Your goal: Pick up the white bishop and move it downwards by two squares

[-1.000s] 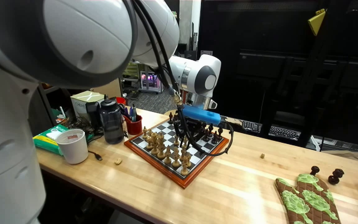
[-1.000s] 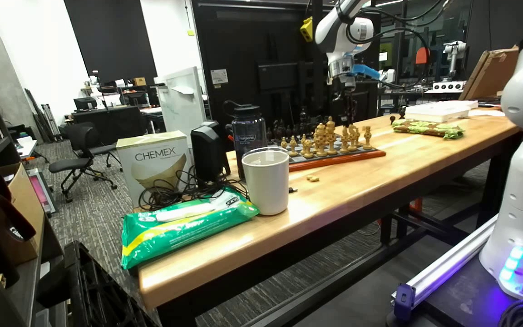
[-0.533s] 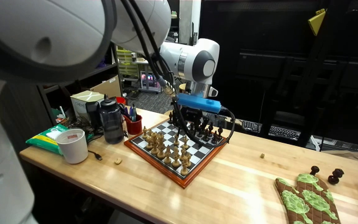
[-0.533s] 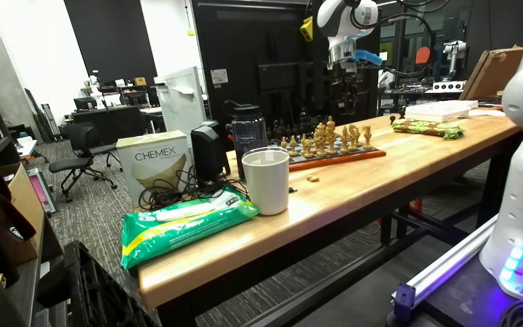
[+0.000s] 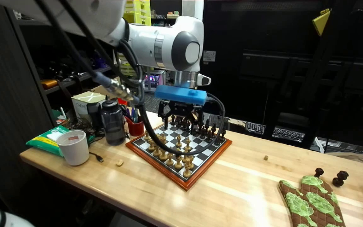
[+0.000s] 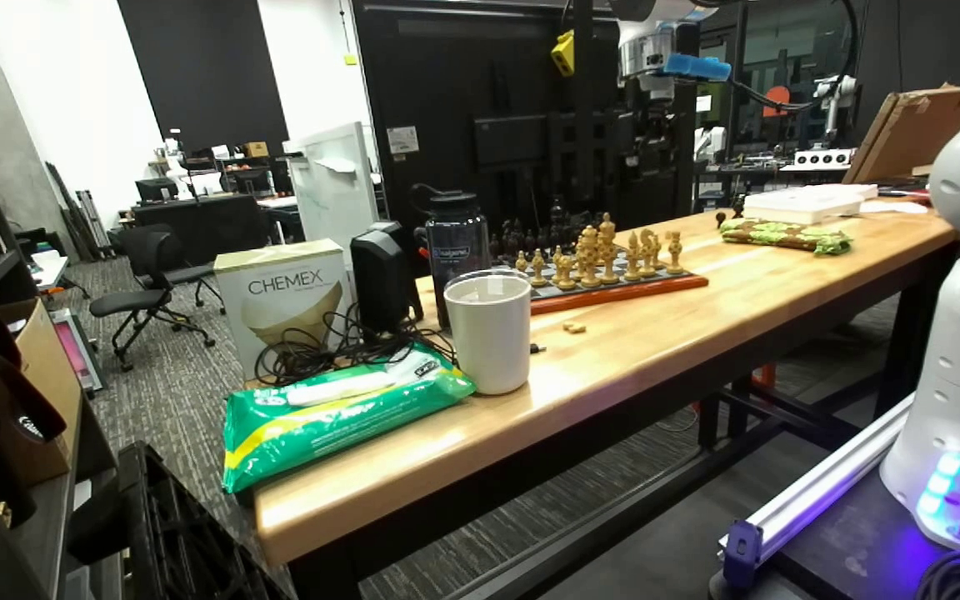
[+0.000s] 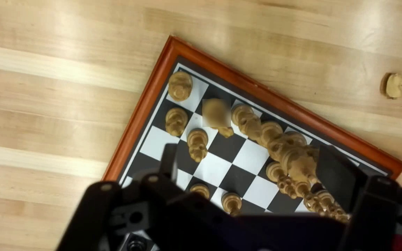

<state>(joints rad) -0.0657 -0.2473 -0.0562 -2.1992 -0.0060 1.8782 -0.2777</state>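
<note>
The white pieces are tan wood. Which of them is the white bishop I cannot tell. Two tan pieces stand upright mid-board, one a little right of the other tan piece in an exterior view. More tan pieces crowd the near edge of the checkered chessboard. My gripper hovers above the board, open, its fingers spread wide. Nothing is held between them. In the wrist view its dark body partly covers the two mid-board pieces, and one corner-side tan piece is blurred.
Dark pieces line the board's far side. A red pen cup, a bottle and a white cup stand left of the board. A loose tan bit lies on the table. An oven mitt lies at right.
My gripper has risen from low over the board beside the mid-board tan pieces, and its fingers have spread apart. The tan piece near them stays standing where it was.
</note>
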